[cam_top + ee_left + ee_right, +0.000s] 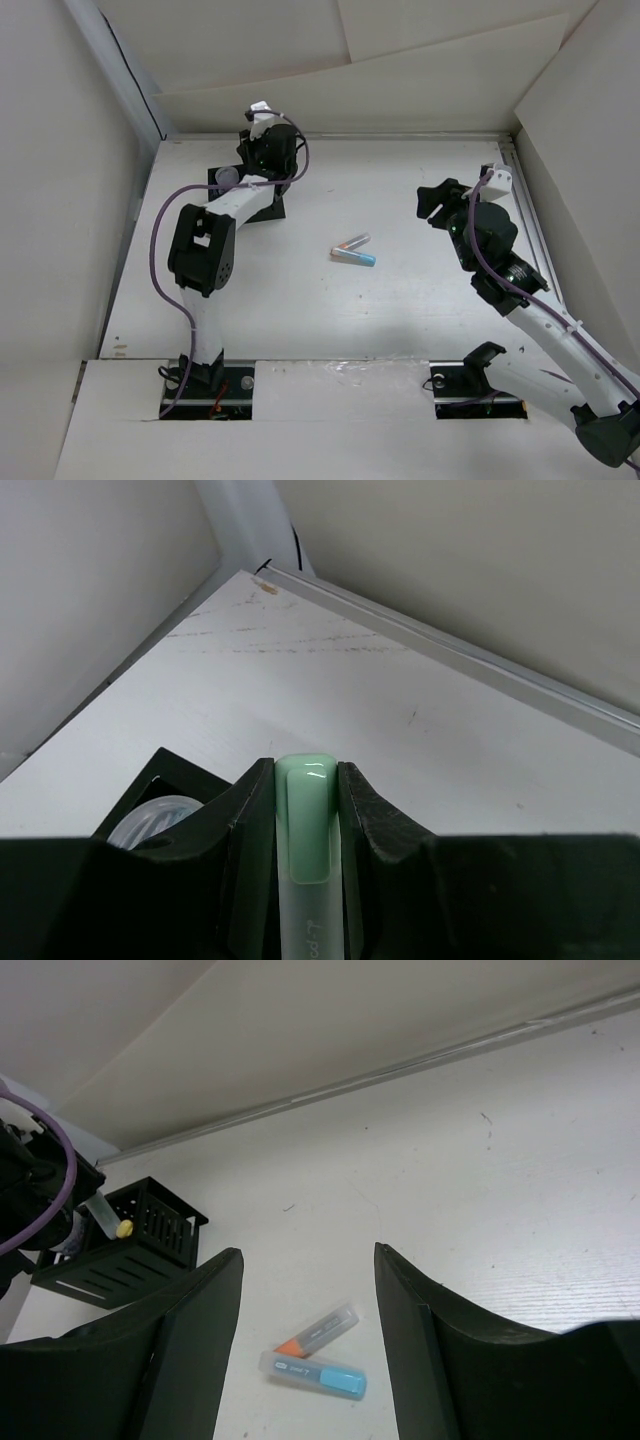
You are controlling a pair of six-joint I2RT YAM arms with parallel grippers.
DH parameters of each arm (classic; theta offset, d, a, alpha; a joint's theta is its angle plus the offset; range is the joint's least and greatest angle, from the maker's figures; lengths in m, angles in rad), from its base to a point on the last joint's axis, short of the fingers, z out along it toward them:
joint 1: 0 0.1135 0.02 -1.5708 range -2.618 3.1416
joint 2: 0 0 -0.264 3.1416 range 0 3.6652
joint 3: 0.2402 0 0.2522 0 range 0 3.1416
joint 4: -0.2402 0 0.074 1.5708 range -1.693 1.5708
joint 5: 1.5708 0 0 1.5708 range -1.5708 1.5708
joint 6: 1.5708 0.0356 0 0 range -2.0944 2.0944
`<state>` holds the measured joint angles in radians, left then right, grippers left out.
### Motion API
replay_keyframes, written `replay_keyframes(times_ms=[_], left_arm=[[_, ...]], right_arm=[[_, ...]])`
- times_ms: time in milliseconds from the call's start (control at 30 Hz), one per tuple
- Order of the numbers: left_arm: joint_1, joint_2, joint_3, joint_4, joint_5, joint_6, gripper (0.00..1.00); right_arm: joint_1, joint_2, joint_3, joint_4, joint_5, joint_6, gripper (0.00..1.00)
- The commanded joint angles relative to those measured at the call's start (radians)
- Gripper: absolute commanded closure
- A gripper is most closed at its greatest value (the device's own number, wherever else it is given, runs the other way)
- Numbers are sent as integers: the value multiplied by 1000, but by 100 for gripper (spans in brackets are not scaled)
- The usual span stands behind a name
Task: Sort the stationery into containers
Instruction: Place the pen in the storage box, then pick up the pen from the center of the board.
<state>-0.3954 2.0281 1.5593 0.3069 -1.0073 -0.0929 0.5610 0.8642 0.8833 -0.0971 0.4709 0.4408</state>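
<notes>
Left hand [306, 772], clamped on the green marker [304, 830], should centre over an organizer [152, 777] slot before releasing; right hand [308, 1295] stands apart, empty.

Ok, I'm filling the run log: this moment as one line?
left gripper: shut on green marker at organizer | right gripper: open | on table: orange-tipped marker, blue-tipped marker
</notes>
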Motion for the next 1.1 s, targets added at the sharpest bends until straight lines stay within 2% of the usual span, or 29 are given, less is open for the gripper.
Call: replay_keyframes(times_ms=[0, 400, 500, 667, 800, 900, 967, 1000, 1067], left_arm=[[9, -45, -27, 49, -37, -8, 82], [-40, -129, -100, 49, -47, -42, 72], [-62, -155, -100, 40, -47, -42, 64], [-80, -187, -110, 11, -47, -53, 61], [-89, -233, -120, -66, -22, -137, 57], [-115, -307, -140, -127, 65, -212, 57], [-150, -370, -152, -153, 195, -241, 57], [-167, -385, -178, -163, 249, -263, 57], [-233, -422, -215, -163, 376, -263, 57]], right_arm=[[-7, -4, 11, 42, -9, -10, 39], [-7, -4, 11, 42, -9, -10, 39], [-7, -4, 11, 42, -18, -10, 39], [-7, -4, 11, 42, -28, -10, 39], [-7, -4, 11, 42, -28, -10, 39], [-7, -4, 11, 42, -28, -10, 39], [-7, -4, 11, 42, -28, -10, 47], [-7, -4, 11, 42, -28, -10, 59], [-7, -4, 11, 42, -28, -10, 75]])
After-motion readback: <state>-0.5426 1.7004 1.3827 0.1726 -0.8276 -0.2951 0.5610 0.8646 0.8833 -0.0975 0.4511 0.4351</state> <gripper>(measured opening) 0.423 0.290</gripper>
